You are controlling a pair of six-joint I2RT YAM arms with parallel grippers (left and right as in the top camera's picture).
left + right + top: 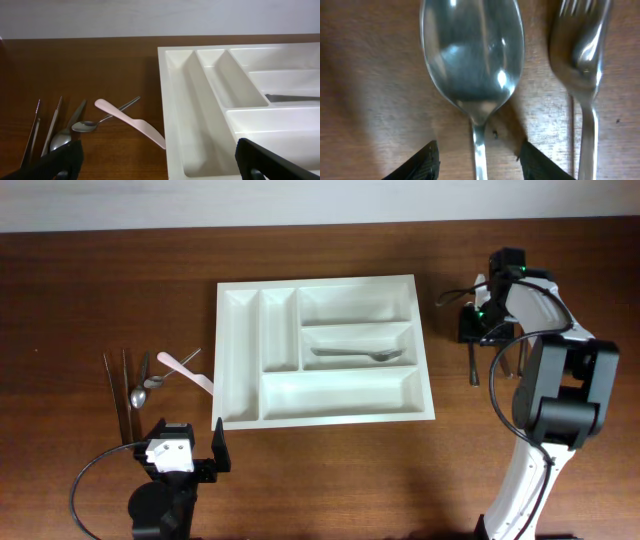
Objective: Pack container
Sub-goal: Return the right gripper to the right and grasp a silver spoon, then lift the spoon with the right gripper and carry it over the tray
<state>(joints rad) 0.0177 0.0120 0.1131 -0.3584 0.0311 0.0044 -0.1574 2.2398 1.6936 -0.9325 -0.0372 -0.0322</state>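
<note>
Your right pincer (478, 328) hangs at the far right of the desk (100, 290), well to the right of the container (318, 281) and over loose cutlery; from overhead you cannot tell how its jaws stand. Your left pincer (186, 448) sits at the near left edge, spread wide, just off the container's near left corner. The white container lies mid-desk, with a fork lying in its middle long compartment. In the left wrist view, your left pincer (162, 162) shows both fingers far apart at the bottom corners, holding nothing. The container (165, 85) fills the right half. To its left on the wood lie a pale knife (127, 122), its tip near the container wall, a teaspoon (89, 125) and two thin metal sticks (35, 132). In the right wrist view, your right pincer (479, 161) stands partly spread, one finger on each side of the neck of a large spoon (472, 60), not yet pinching it. A fork (580, 45) lies just to the right.
</note>
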